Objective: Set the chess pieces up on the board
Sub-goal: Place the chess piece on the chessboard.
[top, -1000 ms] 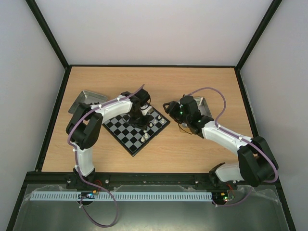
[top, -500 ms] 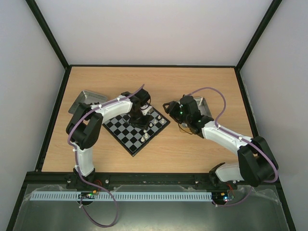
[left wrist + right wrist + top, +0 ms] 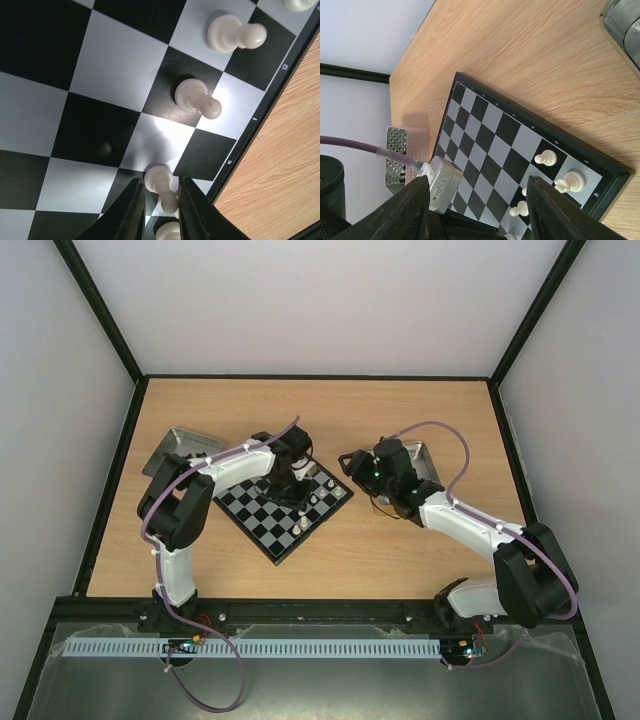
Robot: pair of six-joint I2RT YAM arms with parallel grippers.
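Cream pieces (image 3: pixel 313 498) stand only along the right edge of the board (image 3: pixel 258 518), mid-table; most squares are unfilled. Left gripper (image 3: pixel 159 205) straddles a pawn (image 3: pixel 160 181) there; grip cannot be confirmed. Right gripper (image 3: pixel 477 207) hangs released, empty, just right of the board.

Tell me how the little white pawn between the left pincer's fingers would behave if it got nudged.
The pawn probably tips easily: it stands tall on a small round base. Once down it would likely roll, being round all over. It looks hard and smooth, so it might slip when the left pincer pinches it.
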